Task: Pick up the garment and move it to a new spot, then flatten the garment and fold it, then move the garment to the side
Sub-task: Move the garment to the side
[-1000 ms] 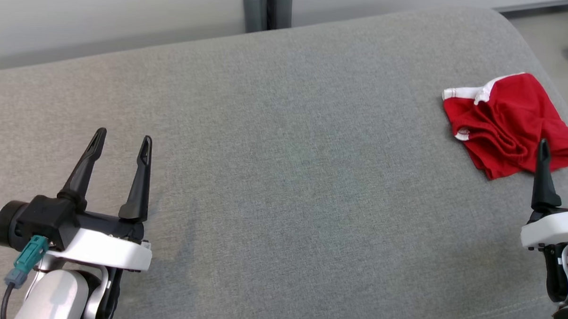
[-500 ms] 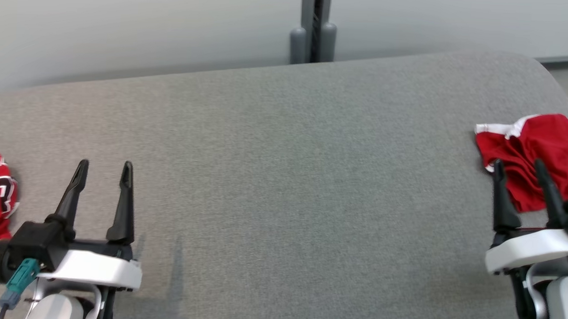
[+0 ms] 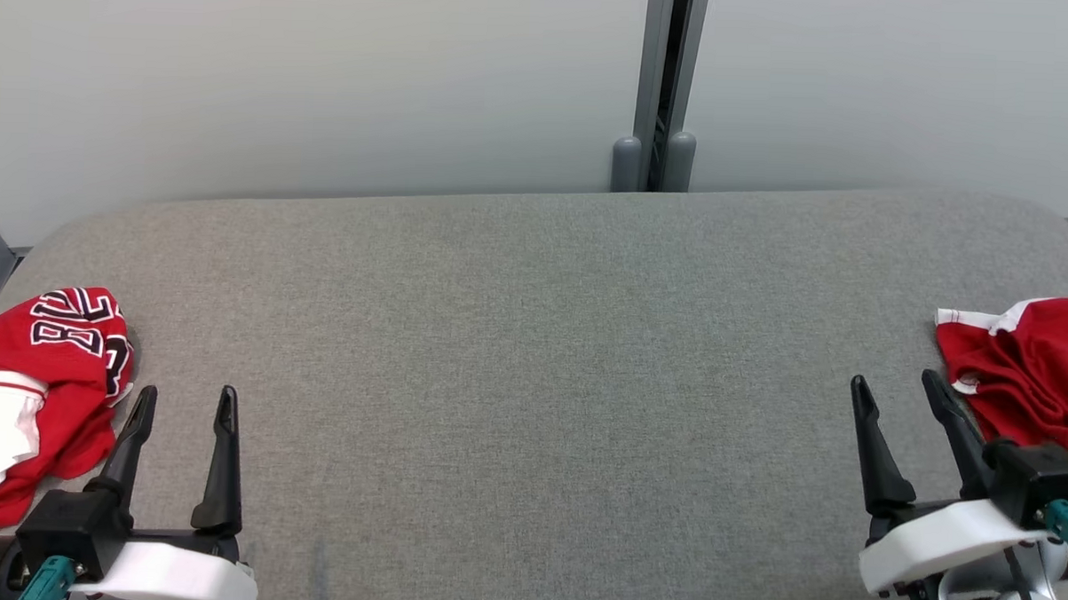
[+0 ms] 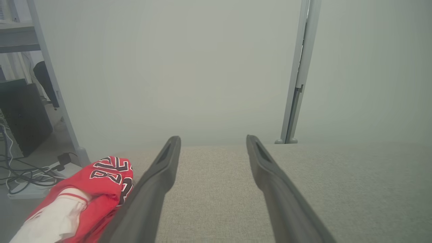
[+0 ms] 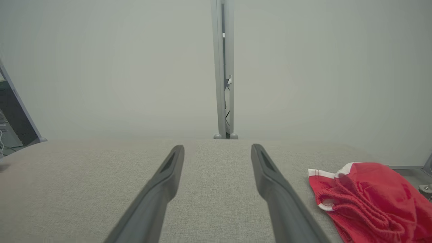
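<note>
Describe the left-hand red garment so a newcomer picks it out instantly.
On the grey fabric-covered surface, go to its left end, beside the left gripper. The crumpled red jersey there bears black-and-white lettering; the red shorts at the right end are unlettered, white-trimmed.

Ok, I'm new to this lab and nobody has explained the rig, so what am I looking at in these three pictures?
It is a two-armed robot facing a grey padded surface. The wide picture comes from a camera on its head, looking down: its left gripper shows at the lower left and its right gripper at the lower right, each with two long dark fingers. The other two pictures come from cameras on the wrists, each looking along that arm's own fingers. A crumpled red jersey with lettering lies at the surface's left end, a red garment with white trim at its right end. Both grippers are open and hold nothing.
</note>
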{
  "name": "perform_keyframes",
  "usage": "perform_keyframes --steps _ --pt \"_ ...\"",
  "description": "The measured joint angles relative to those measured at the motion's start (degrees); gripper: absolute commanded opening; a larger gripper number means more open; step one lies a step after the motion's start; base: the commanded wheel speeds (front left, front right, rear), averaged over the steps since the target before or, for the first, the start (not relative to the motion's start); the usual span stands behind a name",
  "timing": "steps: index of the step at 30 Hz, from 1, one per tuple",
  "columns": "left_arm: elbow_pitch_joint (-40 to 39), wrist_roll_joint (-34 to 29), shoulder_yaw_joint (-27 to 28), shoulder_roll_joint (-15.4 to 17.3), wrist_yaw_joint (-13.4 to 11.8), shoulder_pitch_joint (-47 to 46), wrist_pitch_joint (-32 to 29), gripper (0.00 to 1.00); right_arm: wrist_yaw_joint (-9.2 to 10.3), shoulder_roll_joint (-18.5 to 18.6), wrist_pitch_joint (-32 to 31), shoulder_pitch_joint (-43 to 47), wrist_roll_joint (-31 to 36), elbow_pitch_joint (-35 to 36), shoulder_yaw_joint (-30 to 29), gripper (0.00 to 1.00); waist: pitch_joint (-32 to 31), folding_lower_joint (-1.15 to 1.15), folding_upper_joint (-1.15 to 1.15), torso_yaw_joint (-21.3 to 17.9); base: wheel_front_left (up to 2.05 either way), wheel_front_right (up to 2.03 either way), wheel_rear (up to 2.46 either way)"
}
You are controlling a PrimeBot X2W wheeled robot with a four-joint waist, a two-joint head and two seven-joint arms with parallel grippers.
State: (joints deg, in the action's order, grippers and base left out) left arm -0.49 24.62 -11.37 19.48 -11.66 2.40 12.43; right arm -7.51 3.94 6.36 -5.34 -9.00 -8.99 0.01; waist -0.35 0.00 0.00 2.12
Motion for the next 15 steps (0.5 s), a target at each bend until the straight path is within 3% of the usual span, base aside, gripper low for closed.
perform_keyframes --steps 15 --pt "-1.7 0.1 -0.9 0.7 -0.5 1.7 -2.3 1.00 0.00 -0.7 -2.7 6.3 0.4 5.6 -1.7 1.00 -2.1 0.00 0.00 0.0 0.00 0.00 0.00"
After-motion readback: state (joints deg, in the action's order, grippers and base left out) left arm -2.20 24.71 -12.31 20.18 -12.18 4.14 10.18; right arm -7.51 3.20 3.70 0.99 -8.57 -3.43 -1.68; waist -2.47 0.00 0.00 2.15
